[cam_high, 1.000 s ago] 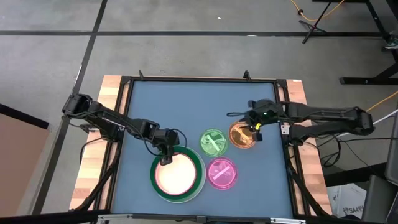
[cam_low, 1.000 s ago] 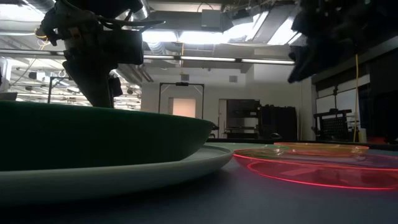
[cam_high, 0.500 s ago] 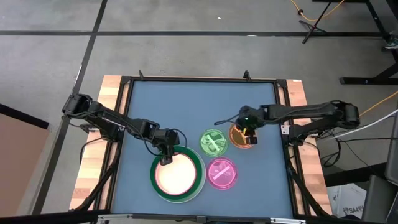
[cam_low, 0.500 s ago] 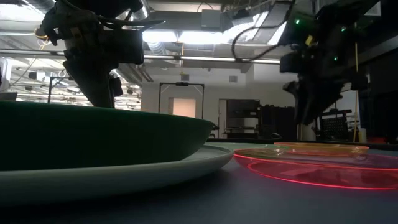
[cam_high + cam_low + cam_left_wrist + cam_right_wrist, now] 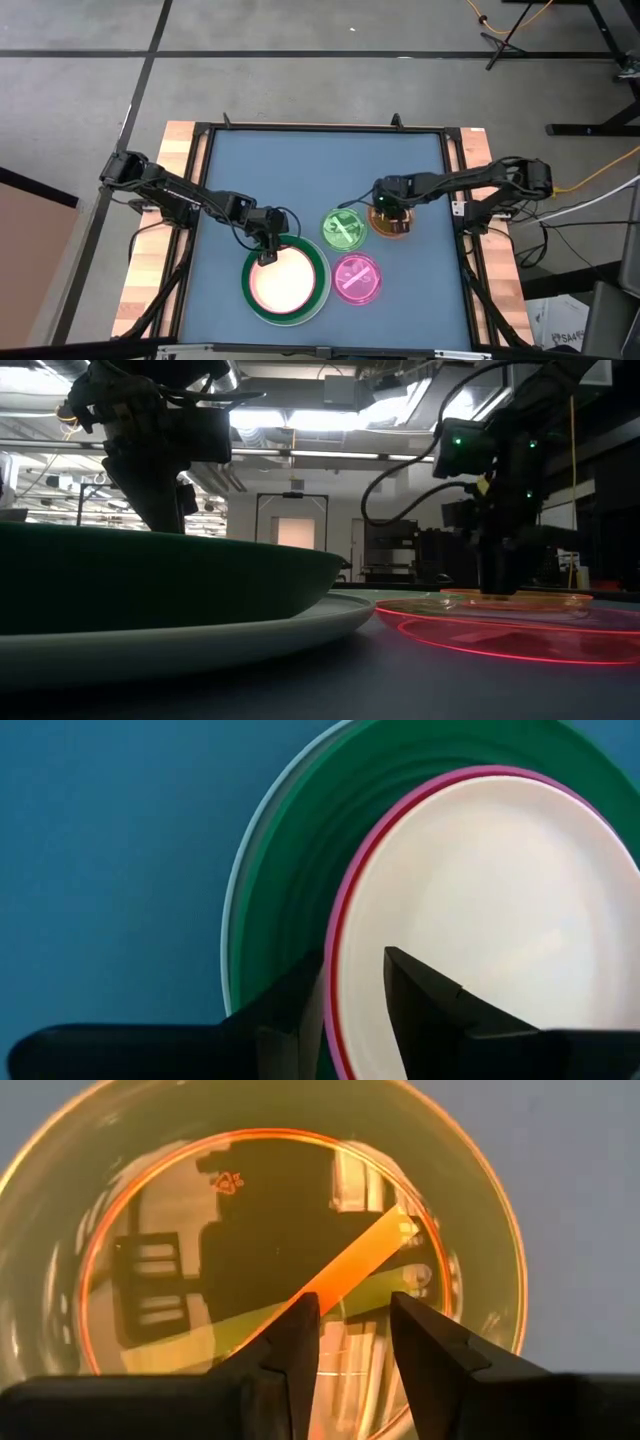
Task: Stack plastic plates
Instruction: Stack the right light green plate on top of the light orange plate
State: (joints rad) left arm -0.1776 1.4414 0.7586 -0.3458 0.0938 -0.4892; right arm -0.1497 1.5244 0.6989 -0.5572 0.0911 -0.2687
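Near the table's front sits a stack of plastic plates (image 5: pixel 287 281): white (image 5: pixel 228 940) at the bottom, then dark green (image 5: pixel 290 870), pink (image 5: pixel 345 910) and cream (image 5: pixel 500 920). To its right lie small green (image 5: pixel 343 228), pink (image 5: pixel 356 278) and orange (image 5: pixel 392 220) plates, each flat on the blue table. My left gripper (image 5: pixel 352 958) is open at the stack's far-left rim, one finger on either side of the pink and cream rims. My right gripper (image 5: pixel 354 1300) is open, pointing down into the orange plate (image 5: pixel 250 1230). My left gripper comes at the stack slanting down, with the pink plate's rim (image 5: pixel 335 1010) between its spread fingers; I cannot tell whether either finger touches it. My right gripper's fingertips (image 5: pixel 497 590) reach down to the orange plate's rim height; I cannot tell whether they touch it.
A raised black frame (image 5: pixel 320 127) runs around the blue table. The table's far half (image 5: pixel 300 170) is bare blue surface. A thin cable (image 5: pixel 355 201) loops out from my right gripper above the green plate.
My right gripper has come down and a little toward the table's left, tipping to point more steeply down, and now stands low over the orange plate. Its finger gap looks unchanged. The plates have kept their places.
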